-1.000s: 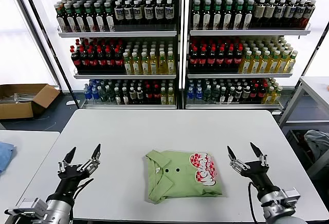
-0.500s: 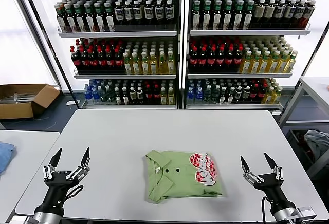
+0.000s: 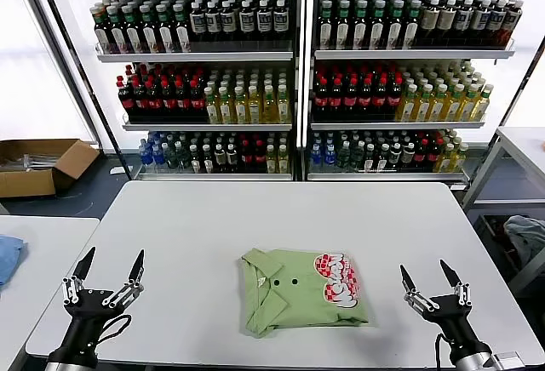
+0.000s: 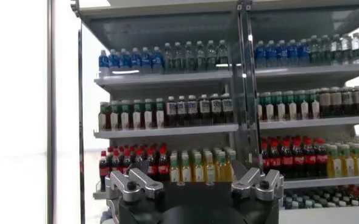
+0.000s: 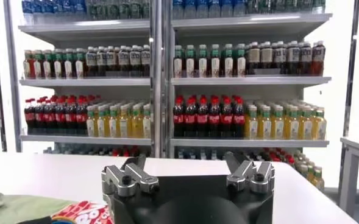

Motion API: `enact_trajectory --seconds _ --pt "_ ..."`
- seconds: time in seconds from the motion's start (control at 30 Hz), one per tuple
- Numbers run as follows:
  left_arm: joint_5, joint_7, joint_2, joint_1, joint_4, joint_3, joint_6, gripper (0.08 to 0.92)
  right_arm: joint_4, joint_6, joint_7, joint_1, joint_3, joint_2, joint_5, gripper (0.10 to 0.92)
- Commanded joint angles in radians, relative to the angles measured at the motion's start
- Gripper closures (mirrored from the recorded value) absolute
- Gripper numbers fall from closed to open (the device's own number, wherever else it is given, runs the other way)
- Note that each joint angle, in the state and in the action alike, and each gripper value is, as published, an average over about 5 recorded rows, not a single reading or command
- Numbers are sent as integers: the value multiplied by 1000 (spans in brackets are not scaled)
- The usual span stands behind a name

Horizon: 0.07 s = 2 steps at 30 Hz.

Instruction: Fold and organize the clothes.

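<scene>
Green polo shirt (image 3: 303, 291) lies folded on table (image 3: 255, 209); left gripper (image 3: 103, 274) & right gripper (image 3: 434, 284) both open, empty, well apart. Task looks done.

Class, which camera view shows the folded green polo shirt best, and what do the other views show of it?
The head view: the whole folded polo shirt lies in sight on the white table, with collar, buttons and checkered graphic. The right wrist view catches only a green edge and part of the graphic. The left wrist view shows none of it, only shelves of bottles.

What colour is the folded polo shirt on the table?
Light green, with a red-and-white checkered graphic; the polo shirt shows best in the head view.
</scene>
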Motion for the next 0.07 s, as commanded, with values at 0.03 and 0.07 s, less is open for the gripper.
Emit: enact_trajectory --seconds 0.03,0.07 --pt "15 22 -3 13 3 -22 -33 177 -2 17 -18 -10 11 8 -9 203" --pt "15 22 -3 12 5 -24 -32 177 -2 18 -19 -10 11 8 -9 203"
